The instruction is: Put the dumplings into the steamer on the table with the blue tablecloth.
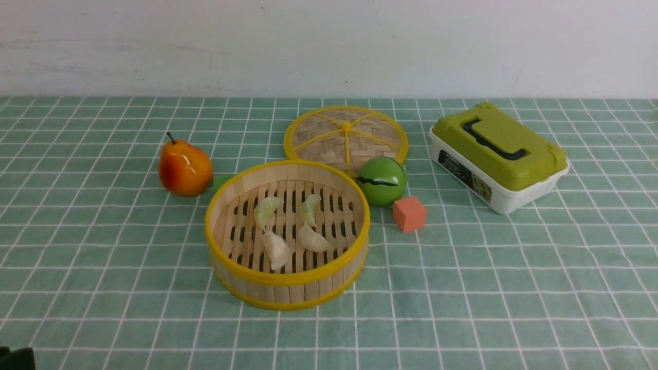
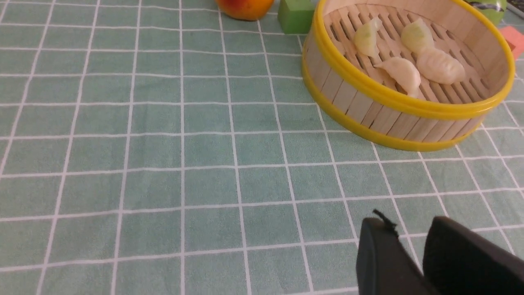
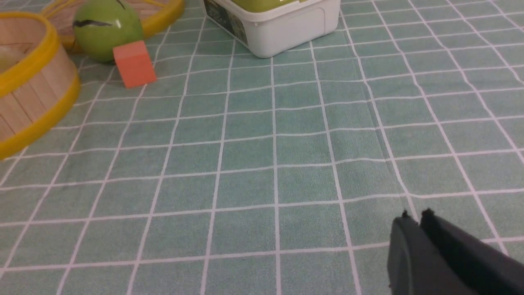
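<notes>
The steamer (image 1: 288, 279), a round bamboo basket with yellow rims, stands mid-table on the blue tablecloth (image 1: 462, 288). Several pale dumplings (image 1: 276, 249) lie on its slatted floor, and none shows on the cloth. In the left wrist view the steamer (image 2: 393, 98) and dumplings (image 2: 440, 65) are far ahead of my left gripper (image 2: 409, 223). It hovers well above bare cloth, open by a narrow gap, with nothing in it. My right gripper (image 3: 416, 216) is shut and empty over cloth, well away from the steamer (image 3: 28, 98). The front view shows only a dark corner of the left arm (image 1: 15, 358).
The flat woven lid (image 1: 346, 136) lies behind the steamer. A green ball (image 1: 382, 181) and an orange cube (image 1: 409, 214) sit to its right, a pear (image 1: 184, 168) and a small green block (image 2: 295, 16) to its left. A green-lidded white box (image 1: 498, 154) stands at the far right.
</notes>
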`<state>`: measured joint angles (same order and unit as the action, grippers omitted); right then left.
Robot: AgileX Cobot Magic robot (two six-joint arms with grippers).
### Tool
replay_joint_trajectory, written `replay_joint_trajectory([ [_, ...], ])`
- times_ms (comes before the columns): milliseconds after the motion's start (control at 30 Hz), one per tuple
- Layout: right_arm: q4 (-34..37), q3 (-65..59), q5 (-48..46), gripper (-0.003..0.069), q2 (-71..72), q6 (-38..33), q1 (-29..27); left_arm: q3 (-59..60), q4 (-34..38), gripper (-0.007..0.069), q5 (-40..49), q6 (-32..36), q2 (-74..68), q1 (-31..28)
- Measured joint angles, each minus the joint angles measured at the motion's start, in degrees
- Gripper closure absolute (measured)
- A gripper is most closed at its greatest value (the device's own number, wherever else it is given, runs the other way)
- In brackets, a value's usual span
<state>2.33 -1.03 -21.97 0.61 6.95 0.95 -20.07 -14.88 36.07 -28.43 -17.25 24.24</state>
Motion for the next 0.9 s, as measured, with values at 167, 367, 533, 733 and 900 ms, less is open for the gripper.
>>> replay_joint_trajectory([
  [167, 0.0, 0.0, 0.0, 0.0617, 0.0, 0.0, 0.0, 5.1, 4.4, 0.0461, -5.7, 0.0, 11.8, -7.2],
  [367, 0.0, 0.0, 0.0, 0.0613, 0.0, 0.0, 0.0, 12.7, 11.7, 0.0604, -16.7, 9.2, 17.9, -18.6],
  [533, 0.1, 0.0, 0.0, 0.0602, 0.0, 0.0, 0.0, 20.6, 14.9, 0.0639, -18.2, 13.6, 17.9, -21.2],
  [733, 0.1, 0.0, 0.0, 0.0594, 0.0, 0.0, 0.0, 21.7, 15.7, 0.0639, -13.2, 16.7, 17.9, -21.2],
  [900, 0.1, 0.0, 0.0, 0.0592, 0.0, 0.0, 0.0, 21.8, 16.2, 0.0639, -13.2, 17.7, 17.9, -21.2],
])
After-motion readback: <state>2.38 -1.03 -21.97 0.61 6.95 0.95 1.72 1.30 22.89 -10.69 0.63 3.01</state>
